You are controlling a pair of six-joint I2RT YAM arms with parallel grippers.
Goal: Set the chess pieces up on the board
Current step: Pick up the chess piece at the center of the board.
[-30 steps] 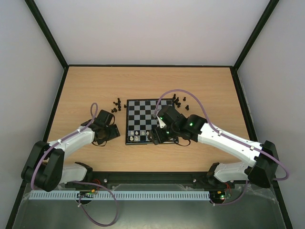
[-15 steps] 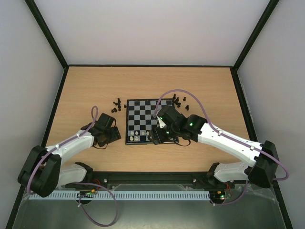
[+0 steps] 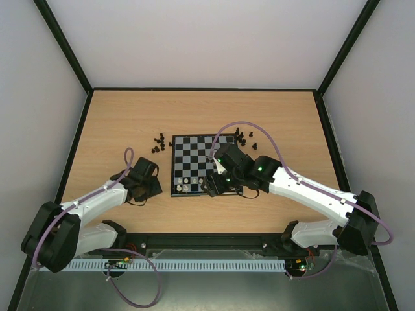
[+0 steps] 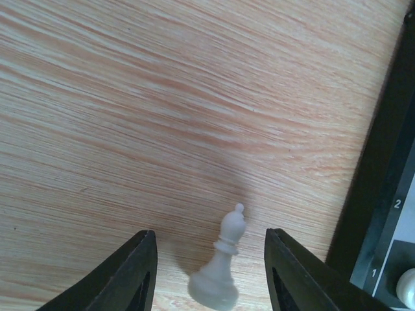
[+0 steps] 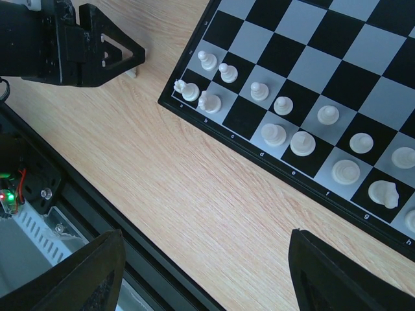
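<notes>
The board lies mid-tabletop. Most squares of its two near rows are occupied by white pieces; one back-row square near the left corner is bare. A white bishop lies on its side on the tabletop just left of the board, bracketed by the left gripper, jaws apart and not touching it. The right gripper is held apart and empty over the board's near edge. The black pieces are clustered off the board by its far corners. About half the setup is judged left.
</notes>
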